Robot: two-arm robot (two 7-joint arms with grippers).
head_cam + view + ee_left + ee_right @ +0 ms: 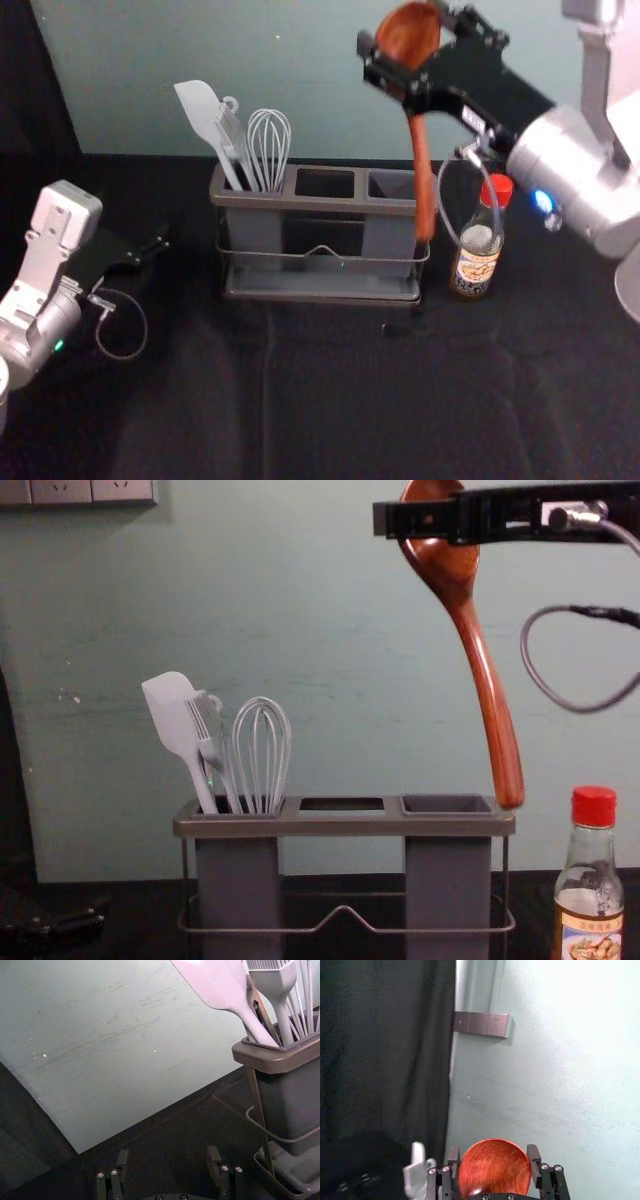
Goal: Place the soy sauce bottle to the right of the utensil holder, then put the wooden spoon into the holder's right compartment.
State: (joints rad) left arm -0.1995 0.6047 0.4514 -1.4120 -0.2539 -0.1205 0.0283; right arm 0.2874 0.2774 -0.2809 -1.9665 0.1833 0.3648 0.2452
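My right gripper (410, 58) is raised at the upper right of the head view, shut on the bowl of the wooden spoon (425, 180), whose handle hangs down. In the right wrist view, the spoon's bowl (495, 1167) fills the space between the fingers of my right gripper (495, 1162). The chest view shows the handle's lower end at the right edge of the utensil holder (345, 825), beside its right compartment (447, 870). The red-capped soy sauce bottle (480, 255) stands upright right of the holder. My left gripper (155, 248) is parked at the left; its wrist view shows the gripper (167, 1160) open.
A grey spatula (203, 115), a brush and a whisk (268, 145) stand in the holder's left compartment. A pale wall (330, 620) rises behind the black-covered table (330, 400). A cable loop hangs from the right gripper near the bottle.
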